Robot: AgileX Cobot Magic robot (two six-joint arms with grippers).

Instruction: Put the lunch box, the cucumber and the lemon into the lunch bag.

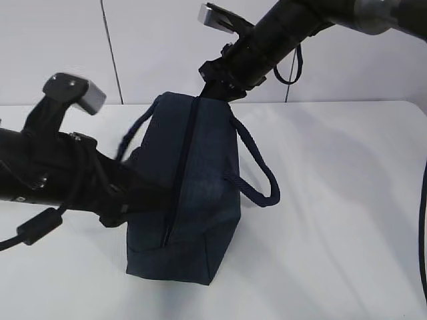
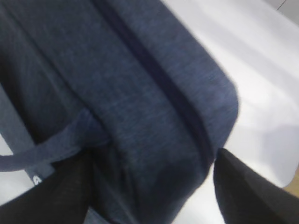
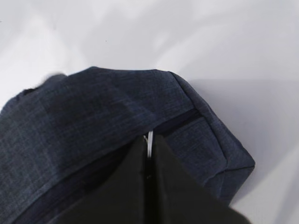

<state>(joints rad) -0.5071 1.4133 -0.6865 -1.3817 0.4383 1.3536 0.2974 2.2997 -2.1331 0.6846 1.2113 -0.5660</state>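
**Zipper pull pinched at the far end of a closed bag**

White counter (image 1: 347,200) and a pale wall frame the scene; only the lunch bag (image 1: 190,193) stands on it, with no lunch box, cucumber or lemon in view. The bag's long axis runs from the near edge away toward the wall, the zipper (image 1: 181,180) lying along the top ridge and looking closed over the length that shows.

Directly under the right gripper (image 3: 148,151), at the bag's far end, its jaws are pressed together on a thin silvery piece, apparently the metal zipper pull (image 3: 149,140). The left gripper (image 2: 154,196) stands wide, one finger on each side of the bag's near end, bracketing the fabric; whether it presses the cloth I cannot tell.

I judge the bag soft and light, prone to sag and slide when tugged, so bracing the body while drawing the pull along the ridge suits it. The strap handles (image 1: 257,167) flop loosely to either side.
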